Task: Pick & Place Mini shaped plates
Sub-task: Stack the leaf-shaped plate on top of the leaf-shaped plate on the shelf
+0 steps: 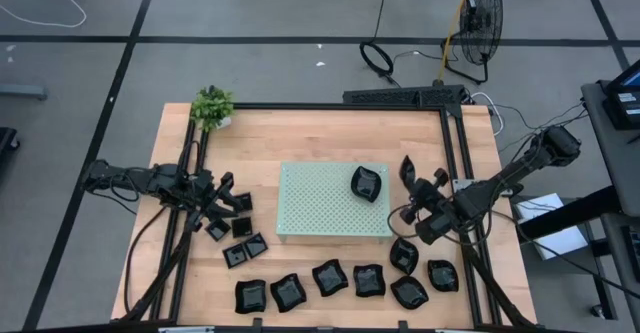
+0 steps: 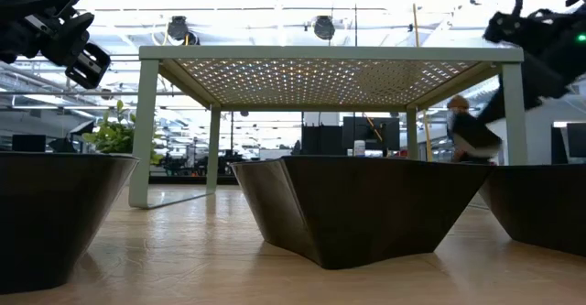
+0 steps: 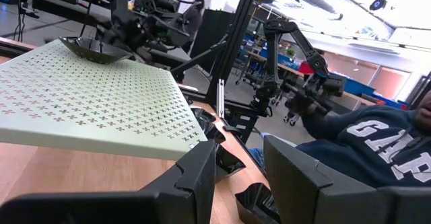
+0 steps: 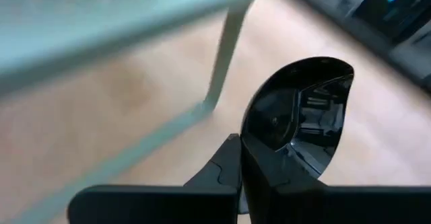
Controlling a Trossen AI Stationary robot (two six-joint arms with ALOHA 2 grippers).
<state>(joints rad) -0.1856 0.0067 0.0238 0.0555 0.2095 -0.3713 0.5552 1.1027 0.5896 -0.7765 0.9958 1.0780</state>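
Mini shaped plates (image 1: 330,278) line the table's six-o'clock edge, one already on the green board (image 1: 320,208); right gripper (image 1: 412,185) at three o'clock has jaws clamped on a leaf-shaped plate (image 4: 296,116) by its rim; a thin hold, it could tilt or slip; left gripper (image 1: 222,205) at nine, jaws apart; wooden table (image 1: 300,128), workshop beyond.
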